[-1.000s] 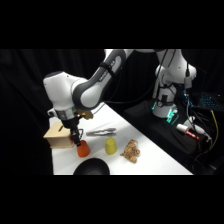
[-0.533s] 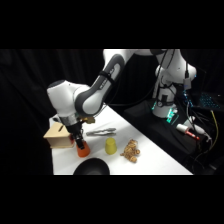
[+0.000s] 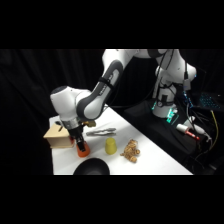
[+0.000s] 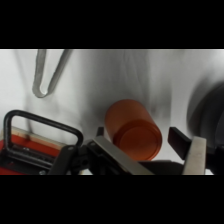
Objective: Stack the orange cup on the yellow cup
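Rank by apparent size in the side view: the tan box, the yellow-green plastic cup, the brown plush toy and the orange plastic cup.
1. Tan box, largest.
2. Brown plush toy.
3. Yellow-green plastic cup, slightly smaller than the toy.
4. Orange plastic cup: shows least, but the gripper partly covers it, so its rank against the yellow-green cup is unsure.

Robotics lab: white bench [image 3: 150, 155], black backdrop drapes [image 3: 40, 85], loose cables [image 3: 200, 135], lit electronics [image 3: 170, 116] beside it.

White table [image 3: 155, 160] — orange cup [image 3: 82, 149], yellow cup [image 3: 111, 146], tongs [image 3: 101, 132], plush toy [image 3: 131, 150], tan box [image 3: 58, 137], black bowl [image 3: 92, 167].
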Available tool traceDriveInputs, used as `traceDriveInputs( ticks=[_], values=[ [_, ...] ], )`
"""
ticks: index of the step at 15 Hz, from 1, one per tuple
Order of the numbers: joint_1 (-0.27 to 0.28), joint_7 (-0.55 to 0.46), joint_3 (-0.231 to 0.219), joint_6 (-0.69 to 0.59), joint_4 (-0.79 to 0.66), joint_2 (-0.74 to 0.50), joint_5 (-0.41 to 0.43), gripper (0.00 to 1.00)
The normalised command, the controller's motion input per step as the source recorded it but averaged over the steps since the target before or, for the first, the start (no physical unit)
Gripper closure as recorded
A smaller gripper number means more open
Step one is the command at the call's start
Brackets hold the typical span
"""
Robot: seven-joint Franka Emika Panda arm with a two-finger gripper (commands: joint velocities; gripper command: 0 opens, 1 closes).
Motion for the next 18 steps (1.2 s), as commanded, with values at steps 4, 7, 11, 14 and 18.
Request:
traceDriveInputs(
  ticks=[4,7,11,14,18],
  values=[
    [-0.063,-0.06,0.072,0.14,0.05,0.01,0.079,0.27],
    [-0.057,-0.05,0.064,0.1,0.01,-0.04,0.072,0.52],
    [-0.046,-0.01,0.053,0.0,-0.06,-0.11,0.074,0.52],
    [0.035,0.11,-0.003,-0.18,-0.34,-0.43,0.022,0.52],
    [0.123,0.2,-0.058,-0.26,-0.5,-0.67,-0.064,0.52]
  ],
)
